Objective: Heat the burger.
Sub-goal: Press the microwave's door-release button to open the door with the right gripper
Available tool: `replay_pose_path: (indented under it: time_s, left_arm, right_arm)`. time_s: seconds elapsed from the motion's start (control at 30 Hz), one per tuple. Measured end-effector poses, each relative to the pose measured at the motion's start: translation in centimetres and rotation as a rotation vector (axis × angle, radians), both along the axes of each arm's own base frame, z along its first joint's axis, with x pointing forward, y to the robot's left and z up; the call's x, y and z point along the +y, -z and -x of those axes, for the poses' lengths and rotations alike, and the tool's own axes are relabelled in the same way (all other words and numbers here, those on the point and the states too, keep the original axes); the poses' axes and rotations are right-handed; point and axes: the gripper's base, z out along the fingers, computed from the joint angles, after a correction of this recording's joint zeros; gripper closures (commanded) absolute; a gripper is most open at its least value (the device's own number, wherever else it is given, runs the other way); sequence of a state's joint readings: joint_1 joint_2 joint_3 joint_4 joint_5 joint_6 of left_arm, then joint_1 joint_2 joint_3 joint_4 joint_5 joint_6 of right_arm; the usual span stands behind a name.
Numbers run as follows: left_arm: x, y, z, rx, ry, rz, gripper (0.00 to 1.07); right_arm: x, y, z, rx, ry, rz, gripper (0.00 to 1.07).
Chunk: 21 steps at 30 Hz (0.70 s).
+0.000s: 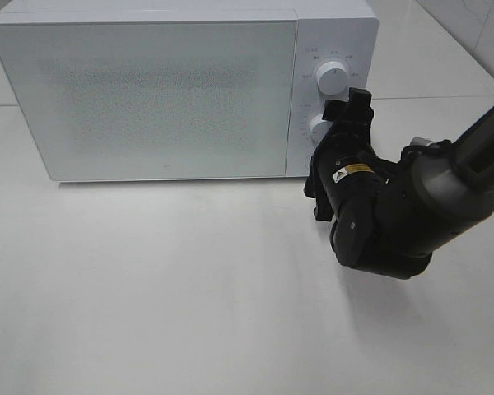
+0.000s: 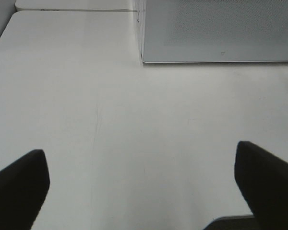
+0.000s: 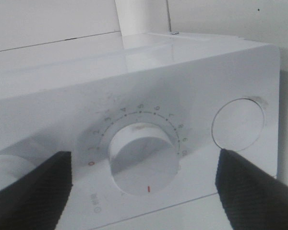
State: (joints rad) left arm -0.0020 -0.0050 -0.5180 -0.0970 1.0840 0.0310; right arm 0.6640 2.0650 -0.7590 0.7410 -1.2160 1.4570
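Note:
The burger is out of view. The white microwave (image 1: pixel 148 90) stands at the back of the table with its door shut; it also shows in the left wrist view (image 2: pixel 221 28). My right gripper (image 1: pixel 346 103) is open and empty, right in front of the lower knob (image 1: pixel 317 126) on the control panel. In the right wrist view my right gripper (image 3: pixel 144 191) has a finger on each side of that numbered knob (image 3: pixel 144 160), apart from it. My left gripper (image 2: pixel 144 191) is open and empty above the bare table, out of the high view.
The upper knob (image 1: pixel 333 76) sits above the lower one. A round button (image 3: pixel 237 123) is beside the numbered knob. The white table (image 1: pixel 148 288) stretches in front of the microwave. A white wall stands behind it.

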Motion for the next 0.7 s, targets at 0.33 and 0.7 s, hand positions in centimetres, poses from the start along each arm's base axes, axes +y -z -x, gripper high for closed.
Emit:
replay_pose_path:
  time_s: [0.33, 0.7]
  left_arm:
    - [0.0, 0.0, 0.0, 0.000, 0.000, 0.000, 0.06]
    - [0.0, 0.0, 0.0, 0.000, 0.000, 0.000, 0.06]
  right_arm:
    - [-0.4, -1.0, 1.7, -0.008, -0.128, 0.142, 0.30]
    - [-0.6, -3.3, 4.4, 0.150, -0.445, 0.537, 0.31]
